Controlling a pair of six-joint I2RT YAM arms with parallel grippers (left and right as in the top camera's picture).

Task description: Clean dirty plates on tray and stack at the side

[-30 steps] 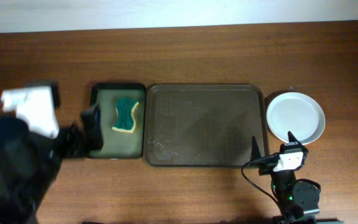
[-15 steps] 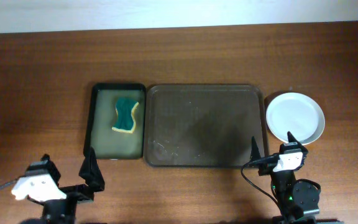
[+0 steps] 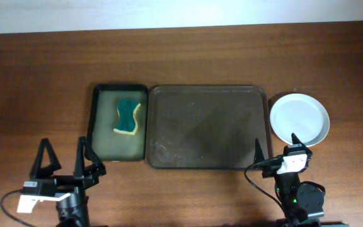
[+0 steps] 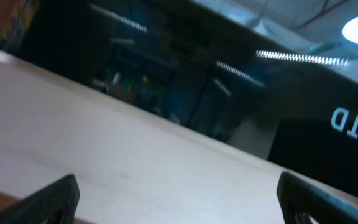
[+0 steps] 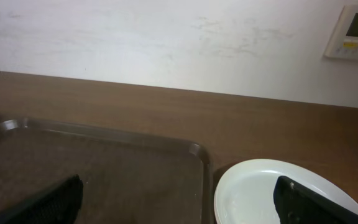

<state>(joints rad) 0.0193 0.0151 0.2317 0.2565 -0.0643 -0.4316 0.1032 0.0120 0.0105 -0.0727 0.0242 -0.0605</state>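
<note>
The large dark brown tray (image 3: 207,126) lies mid-table with no plates on it; it also shows in the right wrist view (image 5: 104,158). White plates (image 3: 299,118) sit on the table just right of the tray, with no red smear visible; I cannot tell how many are stacked. The top plate also shows in the right wrist view (image 5: 266,190). My right gripper (image 3: 276,142) is open and empty near the front edge, over the tray's front right corner and the plates' near rim (image 5: 179,202). My left gripper (image 3: 63,151) is open and empty at the front left (image 4: 179,199).
A smaller dark tray (image 3: 103,129) with a greenish floor lies left of the big tray and holds a green and yellow sponge (image 3: 127,115). The left wrist view shows a pale wall, dark glass above it and a bright lamp. A wall lies behind the table's far edge.
My left arm has drawn back from the small tray to the front left of the table, and its open fingers now stand apart there. The right arm has not moved.
</note>
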